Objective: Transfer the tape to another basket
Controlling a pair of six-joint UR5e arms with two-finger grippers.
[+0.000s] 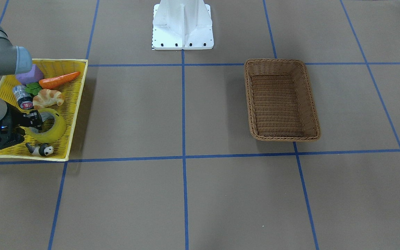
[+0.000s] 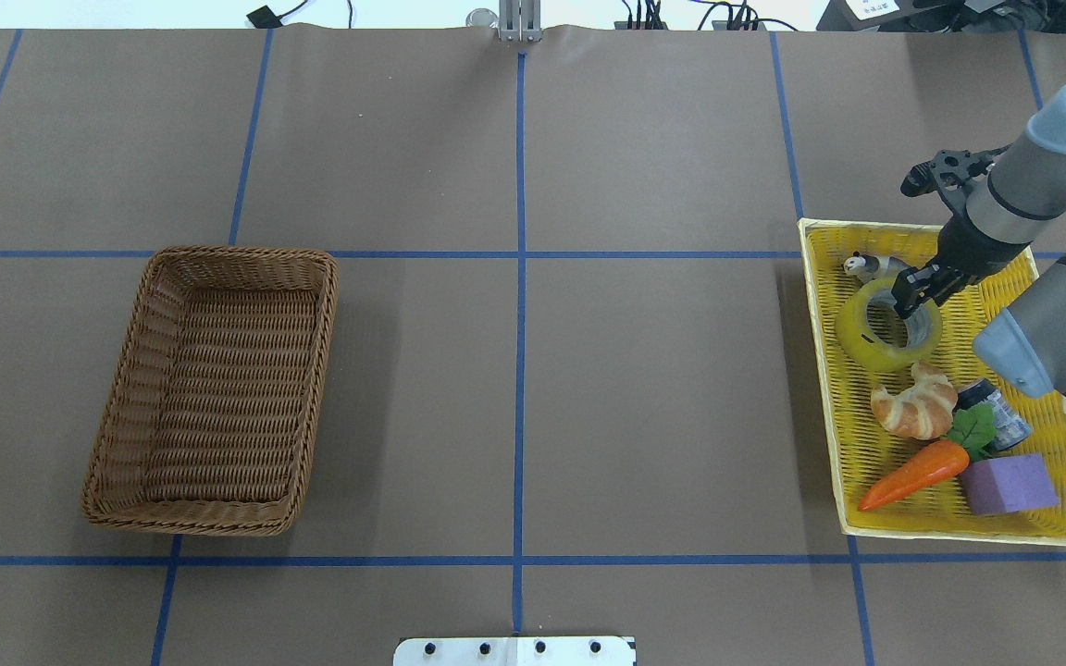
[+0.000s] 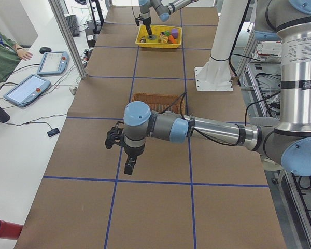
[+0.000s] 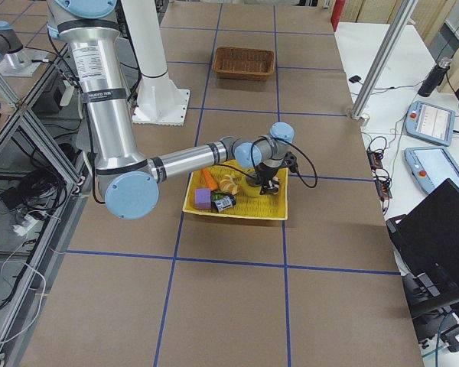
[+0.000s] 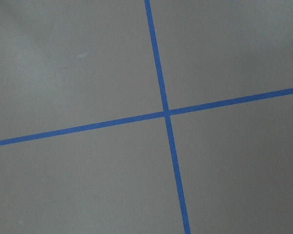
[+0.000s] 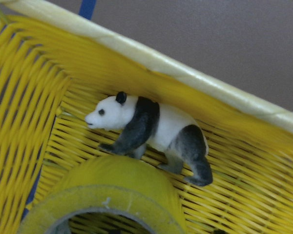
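Note:
The tape, a wide yellow roll, lies in the yellow tray at the table's right end, next to a toy panda. My right gripper is down on the roll's far wall, one finger inside the core, and is closing on the wall. In the front-facing view the tape lies flat at the gripper. The right wrist view shows the roll's top under the panda. The brown wicker basket stands empty at the left. My left gripper shows only in the left side view; I cannot tell whether it is open or closed.
The tray also holds a croissant, a carrot, a purple block and a small black-capped bottle. Blue tape lines grid the brown table. The robot's white base stands at mid table.

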